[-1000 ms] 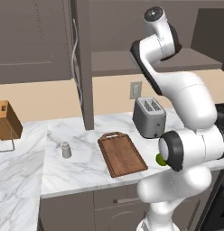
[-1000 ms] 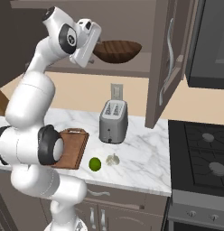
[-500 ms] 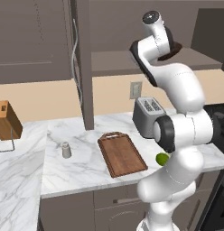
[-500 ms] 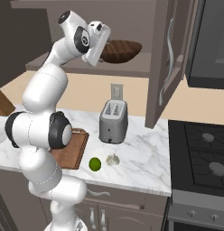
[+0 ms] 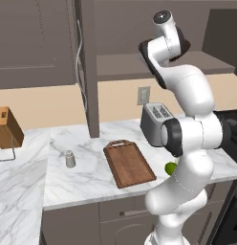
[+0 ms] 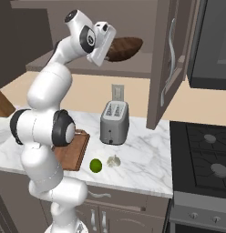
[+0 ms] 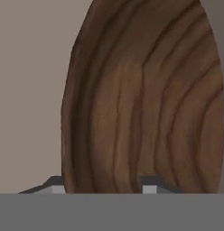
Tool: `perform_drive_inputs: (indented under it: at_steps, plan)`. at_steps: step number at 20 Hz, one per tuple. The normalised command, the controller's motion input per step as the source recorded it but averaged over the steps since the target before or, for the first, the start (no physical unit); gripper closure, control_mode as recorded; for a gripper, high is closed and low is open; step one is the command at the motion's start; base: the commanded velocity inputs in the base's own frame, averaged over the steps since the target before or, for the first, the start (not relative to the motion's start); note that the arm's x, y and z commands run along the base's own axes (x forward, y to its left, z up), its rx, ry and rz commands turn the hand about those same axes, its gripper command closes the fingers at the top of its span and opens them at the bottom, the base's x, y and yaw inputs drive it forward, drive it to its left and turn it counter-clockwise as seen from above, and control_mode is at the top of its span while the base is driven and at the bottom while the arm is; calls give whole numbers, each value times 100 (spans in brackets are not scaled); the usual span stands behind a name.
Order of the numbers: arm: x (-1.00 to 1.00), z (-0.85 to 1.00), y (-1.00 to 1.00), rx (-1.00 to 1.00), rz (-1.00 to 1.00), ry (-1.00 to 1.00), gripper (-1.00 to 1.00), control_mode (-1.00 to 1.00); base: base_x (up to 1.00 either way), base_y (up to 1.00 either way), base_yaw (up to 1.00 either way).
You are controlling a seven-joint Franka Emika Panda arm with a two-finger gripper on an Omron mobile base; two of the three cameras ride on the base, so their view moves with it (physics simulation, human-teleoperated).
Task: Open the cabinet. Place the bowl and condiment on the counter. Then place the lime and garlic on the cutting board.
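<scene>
The bowl [image 6: 124, 48] is dark brown wood with broad curved grain rings, wide and shallow, and it sits up on the open cabinet [image 6: 172, 59] shelf right in front of the claw [image 6: 105, 50]. From the right base view it lies tipped at an angle, its wide axis running along the shelf and stretching away from the claw toward the open door. In the hand view the bowl [image 7: 145, 99] looms close, its rim sweeping in an arc, with the two fingertips [image 7: 149, 186] poking up at its lower edge. One tip sits at the bowl's outer rim and the other against its wooden face, so the fingers stand apart on either side of the bowl wall; whether they are pressing on it I cannot tell.

Far below the claw, on the white marble tabletop [image 5: 87, 179], the reddish-brown cutting board [image 5: 128, 163] lies flat with its handle cutout toward the wall. The small grey condiment [image 5: 70, 159] shaker stands upright on the tabletop beside the board, on the far side of it from the claw. The bright green lime [image 6: 95, 165] and the pale lumpy garlic [image 6: 114, 160] rest just beside each other near the tabletop's front edge, below the claw and in front of the silver toaster [image 6: 114, 123].
</scene>
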Motion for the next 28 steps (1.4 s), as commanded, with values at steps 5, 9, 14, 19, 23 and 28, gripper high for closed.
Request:
perform_drive_inputs:
  at_steps: [5, 9, 14, 19, 23, 28]
  plan:
    - [-48, -24, 0, 0, 0, 0, 100, -100, 0, 0, 0]
    - [-100, 6, 0, 2, 0, -9, 100, -100, 0, 0, 0]
    - [-100, 18, 0, 9, 0, -6, 100, -100, 0, 0, 0]
    - [-100, 8, 1, 9, 2, 0, 100, -100, 0, 0, 0]
    - [-100, 0, 22, 3, 13, 0, 100, -100, 0, 0, 0]
    - [-100, -1, 52, 0, 33, 2, 100, -100, 0, 0, 0]
